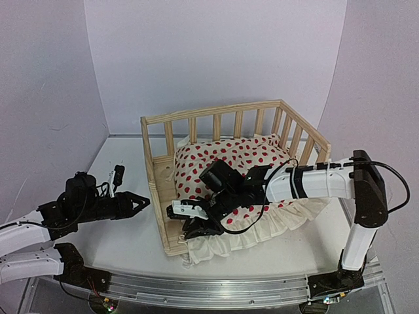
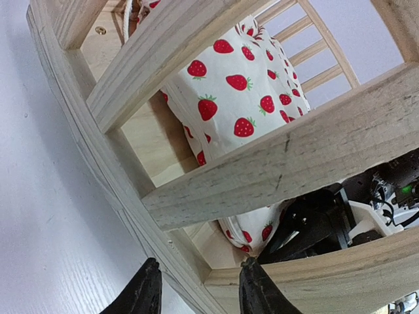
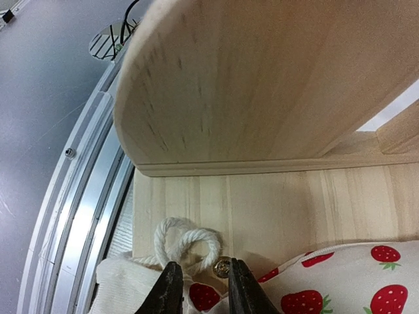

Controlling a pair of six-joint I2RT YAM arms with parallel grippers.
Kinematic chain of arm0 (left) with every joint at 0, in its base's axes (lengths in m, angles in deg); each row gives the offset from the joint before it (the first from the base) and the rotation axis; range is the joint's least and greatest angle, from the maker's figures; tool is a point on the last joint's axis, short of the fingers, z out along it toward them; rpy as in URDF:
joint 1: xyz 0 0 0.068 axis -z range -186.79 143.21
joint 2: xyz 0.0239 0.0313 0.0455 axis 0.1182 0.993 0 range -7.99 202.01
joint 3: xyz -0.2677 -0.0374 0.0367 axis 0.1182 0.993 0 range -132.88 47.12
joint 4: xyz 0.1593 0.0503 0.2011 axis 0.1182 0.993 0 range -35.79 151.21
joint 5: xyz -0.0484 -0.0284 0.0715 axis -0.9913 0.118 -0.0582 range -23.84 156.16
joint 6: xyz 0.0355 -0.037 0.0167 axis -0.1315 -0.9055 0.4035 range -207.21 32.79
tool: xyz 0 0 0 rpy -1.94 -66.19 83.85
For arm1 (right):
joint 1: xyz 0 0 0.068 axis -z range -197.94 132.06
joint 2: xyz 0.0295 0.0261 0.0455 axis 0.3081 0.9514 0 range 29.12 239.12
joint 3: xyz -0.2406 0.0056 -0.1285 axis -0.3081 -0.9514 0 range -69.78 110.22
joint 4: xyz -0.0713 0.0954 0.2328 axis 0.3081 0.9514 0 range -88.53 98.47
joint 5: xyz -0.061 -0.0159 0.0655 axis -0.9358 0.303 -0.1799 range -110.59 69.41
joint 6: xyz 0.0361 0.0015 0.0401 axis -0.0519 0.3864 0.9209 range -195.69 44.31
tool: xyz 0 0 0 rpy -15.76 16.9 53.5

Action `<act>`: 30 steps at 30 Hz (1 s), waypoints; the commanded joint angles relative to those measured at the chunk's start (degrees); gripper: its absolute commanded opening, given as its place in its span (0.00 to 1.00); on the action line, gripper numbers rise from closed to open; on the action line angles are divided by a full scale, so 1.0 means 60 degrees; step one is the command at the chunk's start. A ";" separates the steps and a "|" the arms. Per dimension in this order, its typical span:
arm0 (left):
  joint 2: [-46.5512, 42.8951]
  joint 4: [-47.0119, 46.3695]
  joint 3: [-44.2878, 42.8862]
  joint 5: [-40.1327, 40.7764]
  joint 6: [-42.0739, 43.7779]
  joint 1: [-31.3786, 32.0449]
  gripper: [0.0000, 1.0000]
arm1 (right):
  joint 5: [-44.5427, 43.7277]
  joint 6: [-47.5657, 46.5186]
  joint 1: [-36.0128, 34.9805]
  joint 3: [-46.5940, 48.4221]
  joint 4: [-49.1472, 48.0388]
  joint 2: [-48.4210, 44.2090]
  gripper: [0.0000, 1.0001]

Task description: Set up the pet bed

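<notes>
Found the pet bed (image 1: pixel 216 110) on the white worktop (image 1: pixel 124 245) between the two hands, with the strawberry-dotted cushion (image 1: pixel 229 157) inside and a ruffle spilling over the open side toward the arm bases. Saw the left hand (image 1: pixel 144 203) level and just short of the bed's end, fingers moderately parted and gripping nothing. Met, straight ahead of those fingertips, the curved bottom rail (image 2: pixel 131 196) and a thick slat (image 2: pixel 288 157) barring the way to the cushion behind. Spotted the right hand (image 3: pixel 201 288) beyond that slat, down inside the bed at the cushion's corner. Noted its fingers drawn close with only a narrow gap; could not tell a pinch on the cushion cloth from a mere hover. Saw a metal eyelet (image 3: pixel 222 267) just beyond the tips and a looped tie string (image 3: pixel 186 239) beside it on the bed floor. Faced a broad wooden board (image 3: pixel 262 78) further ahead, with the worktop's aluminium edge rail (image 3: pixel 85 196) off to one side.
</notes>
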 commanded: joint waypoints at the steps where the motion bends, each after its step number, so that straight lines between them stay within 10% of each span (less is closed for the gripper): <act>1: -0.0119 0.0149 -0.0512 0.0267 0.0324 0.0026 0.42 | -0.0606 0.1177 -0.0204 -0.0175 -0.0786 -0.0305 0.22; 20: -0.0120 0.0291 -0.0687 0.0298 0.0432 0.0028 0.43 | -0.3677 0.1327 -0.0738 -0.1164 -0.0533 -0.1483 0.22; 30: -0.0272 0.0431 -0.0703 0.0369 0.0441 0.0028 0.43 | -0.1569 0.0814 -0.0857 -0.0236 -0.0116 -0.1415 0.28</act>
